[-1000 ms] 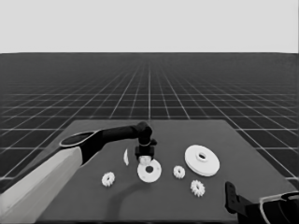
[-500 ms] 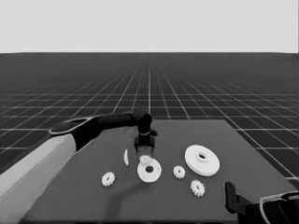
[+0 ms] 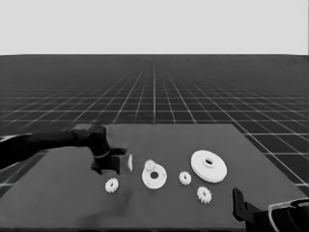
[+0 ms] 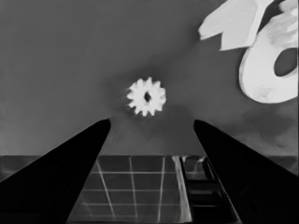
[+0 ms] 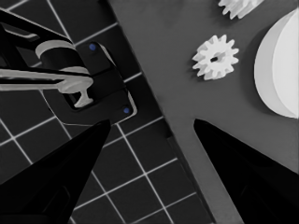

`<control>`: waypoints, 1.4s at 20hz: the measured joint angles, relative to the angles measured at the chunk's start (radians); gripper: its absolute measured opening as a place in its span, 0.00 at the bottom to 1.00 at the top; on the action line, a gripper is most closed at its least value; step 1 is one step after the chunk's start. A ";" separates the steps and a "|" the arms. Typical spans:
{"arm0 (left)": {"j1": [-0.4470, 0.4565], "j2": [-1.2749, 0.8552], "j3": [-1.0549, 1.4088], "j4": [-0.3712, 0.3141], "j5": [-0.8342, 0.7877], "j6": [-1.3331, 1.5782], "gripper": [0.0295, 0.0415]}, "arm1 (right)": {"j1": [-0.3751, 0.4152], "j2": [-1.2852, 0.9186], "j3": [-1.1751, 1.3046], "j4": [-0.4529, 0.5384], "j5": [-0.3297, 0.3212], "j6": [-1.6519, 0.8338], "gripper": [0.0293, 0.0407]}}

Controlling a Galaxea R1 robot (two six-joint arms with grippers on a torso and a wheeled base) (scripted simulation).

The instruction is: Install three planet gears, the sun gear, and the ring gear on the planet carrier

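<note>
My left gripper (image 3: 107, 169) (image 4: 152, 122) stands open and empty, low over the table, left of the planet carrier (image 3: 154, 177) (image 4: 266, 74). One planet gear (image 3: 112, 185) (image 4: 146, 96) lies flat just in front of its fingertips, untouched. Another gear (image 3: 149, 166) (image 4: 289, 23) sits on the carrier's far left edge. Right of the carrier lie two more gears (image 3: 185, 178) (image 3: 203, 194) (image 5: 216, 57). The ring gear (image 3: 208, 166) (image 5: 280, 74) rests at the right. My right gripper (image 3: 240, 205) (image 5: 152, 122) is parked, open, at the table's near right corner.
A thin white piece (image 3: 130, 163) (image 4: 233, 23) stands between my left gripper and the carrier. The table's near right edge (image 5: 187, 140) runs under the right gripper, with dark machinery (image 5: 88, 79) showing beyond it.
My left gripper has swung left, away from above the carrier, and now hangs over the leftmost gear. A gear stays on the carrier. The right arm is still.
</note>
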 joint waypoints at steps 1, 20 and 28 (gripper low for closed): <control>0.000 -0.010 0.005 0.000 -0.001 0.006 0.75 | 0.000 0.000 0.000 0.000 0.000 0.000 0.81; 0.223 0.024 -0.124 0.208 -0.093 0.079 0.14 | 0.000 0.000 0.000 0.000 0.000 0.000 0.81; 0.030 -0.022 0.007 0.030 -0.010 0.017 0.14 | 0.000 0.000 0.000 0.000 0.000 0.000 0.81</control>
